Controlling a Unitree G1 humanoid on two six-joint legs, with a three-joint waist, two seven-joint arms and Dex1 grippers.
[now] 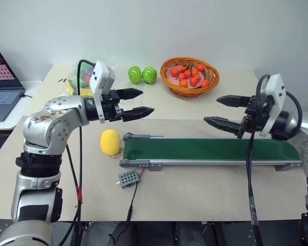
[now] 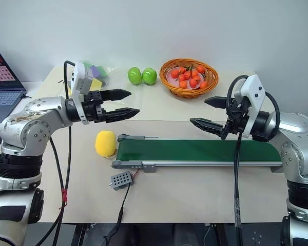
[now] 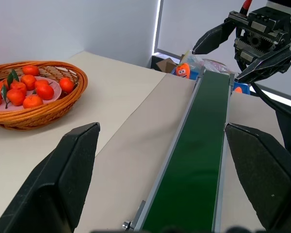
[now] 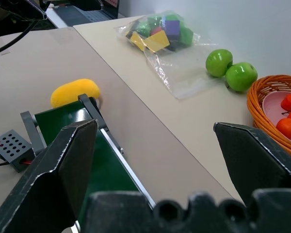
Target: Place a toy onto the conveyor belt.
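1. The left hand (image 1: 136,104) hangs in the air at the centre left of the head view, its two black fingers spread wide and holding nothing, pointing toward the middle of the picture.
2. The right hand (image 1: 227,111) hangs at the centre right, facing the left one, its fingers likewise spread wide and empty.
3. Both hands are above the bench (image 1: 195,195), well apart from each other, with the conveyor belt (image 1: 205,149) lying lower in the frame between them.
4. The toy (image 1: 110,142), a yellow egg-shaped plush, lies on the bench just beside the left end of the belt, below the left hand and not on the green surface. In the right wrist view it (image 4: 75,92) sits right by the belt's end roller.
5. A small grey control box (image 1: 129,178) with a wire rests on the bench just below the belt's left end.
6. Toward the top of the frame, at the far side of the bench, stand two green apples (image 1: 142,75) side by side.
7. To their right is a wicker basket (image 1: 190,89) holding a pink plate of small orange fruits (image 1: 190,75).
8. A clear bag of coloured blocks (image 4: 160,34) lies left of the apples, partly behind the left arm.
9. A laptop (image 1: 2,84) sits open at the far left edge.
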